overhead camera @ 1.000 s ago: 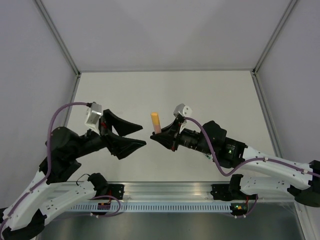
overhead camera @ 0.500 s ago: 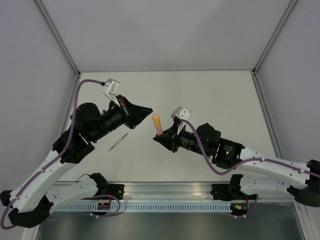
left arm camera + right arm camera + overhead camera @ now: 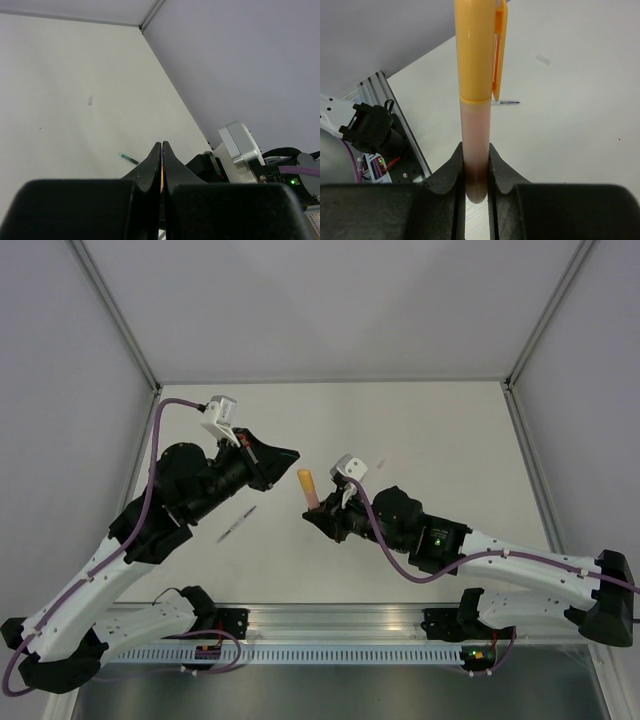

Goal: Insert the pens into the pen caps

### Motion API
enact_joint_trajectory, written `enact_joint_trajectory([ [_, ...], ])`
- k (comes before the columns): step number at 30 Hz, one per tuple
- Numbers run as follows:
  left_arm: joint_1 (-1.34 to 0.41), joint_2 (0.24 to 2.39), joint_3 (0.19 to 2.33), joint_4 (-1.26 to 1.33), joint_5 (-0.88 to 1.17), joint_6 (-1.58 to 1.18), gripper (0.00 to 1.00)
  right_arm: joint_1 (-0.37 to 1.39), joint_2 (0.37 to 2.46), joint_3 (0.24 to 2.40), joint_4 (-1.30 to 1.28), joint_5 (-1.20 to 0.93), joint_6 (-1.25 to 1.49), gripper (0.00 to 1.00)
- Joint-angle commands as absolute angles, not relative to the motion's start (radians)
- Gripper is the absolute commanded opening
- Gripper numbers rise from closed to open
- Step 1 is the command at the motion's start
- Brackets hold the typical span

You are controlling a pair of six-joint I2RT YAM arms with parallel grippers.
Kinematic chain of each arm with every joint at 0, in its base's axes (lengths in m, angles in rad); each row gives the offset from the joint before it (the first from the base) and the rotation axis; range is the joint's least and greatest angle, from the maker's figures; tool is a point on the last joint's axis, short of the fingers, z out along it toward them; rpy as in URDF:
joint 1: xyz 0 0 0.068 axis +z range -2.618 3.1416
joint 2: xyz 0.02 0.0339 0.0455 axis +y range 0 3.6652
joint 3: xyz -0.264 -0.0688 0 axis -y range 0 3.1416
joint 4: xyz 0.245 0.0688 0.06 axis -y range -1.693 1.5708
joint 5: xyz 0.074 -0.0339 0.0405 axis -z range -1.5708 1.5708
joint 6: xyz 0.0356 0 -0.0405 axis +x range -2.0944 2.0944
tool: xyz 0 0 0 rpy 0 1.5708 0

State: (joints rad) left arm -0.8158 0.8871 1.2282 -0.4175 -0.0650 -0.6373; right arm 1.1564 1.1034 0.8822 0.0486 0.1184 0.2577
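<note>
Near the middle of the counter (image 3: 420,420), held clear of its surface, the translucent pink plastic pen barrel (image 3: 474,135) is clamped at its lower end between the right fingers (image 3: 451,167). Its free end leans toward twelve o'clock in the overhead view. Gripping so low leaves the upper end exposed, probably so that the other arm can reach the joint.

The opaque orange plastic cap with a side clip (image 3: 475,50) sits over that upper end and is the only container with anything in it. Whether it is pushed fully home I cannot tell.

The left fingers (image 3: 150,167) are pressed together into a wedge whose tip stands just beside the cap at about eleven o'clock. I judge they are placed to press on the cap rather than to grasp it. A thin orange sliver shows in their slit, and I cannot tell whether it is held or merely seen through the gap.

At eight o'clock from the held pen, the thin grey-white pen (image 3: 237,523) lies flat on the counter. The left wrist view shows a thin dark green pen (image 3: 129,159) lying flat too. I can make out no cap for either.
</note>
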Motion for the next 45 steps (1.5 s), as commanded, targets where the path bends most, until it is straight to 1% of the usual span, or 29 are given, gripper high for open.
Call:
enact_joint_trajectory([
  [1,-0.816,0.888,1.207,-0.413,-0.112,-0.658,0.02,1.160,1.121,0.919,0.100,0.132,0.278,0.00],
  [7,-0.818,0.902,1.175,-0.399,-0.117,-0.657,0.02,1.160,1.143,0.939,0.104,0.124,0.288,0.00],
  [15,-0.816,0.916,1.105,-0.362,-0.061,-0.657,0.02,1.160,1.172,0.965,0.110,0.126,0.301,0.00],
  [19,-0.816,0.896,1.043,-0.322,-0.034,-0.658,0.02,1.160,1.177,0.972,0.115,0.158,0.298,0.00],
  [29,-0.816,0.922,1.000,-0.311,-0.023,-0.620,0.02,1.149,1.160,1.023,0.110,0.276,0.282,0.00],
  [38,-0.818,0.925,0.974,-0.311,-0.005,-0.609,0.02,1.089,1.181,1.091,0.113,0.267,0.282,0.00],
  [45,-0.818,0.913,0.942,-0.295,0.051,-0.600,0.02,1.052,1.190,1.130,0.103,0.233,0.268,0.00],
])
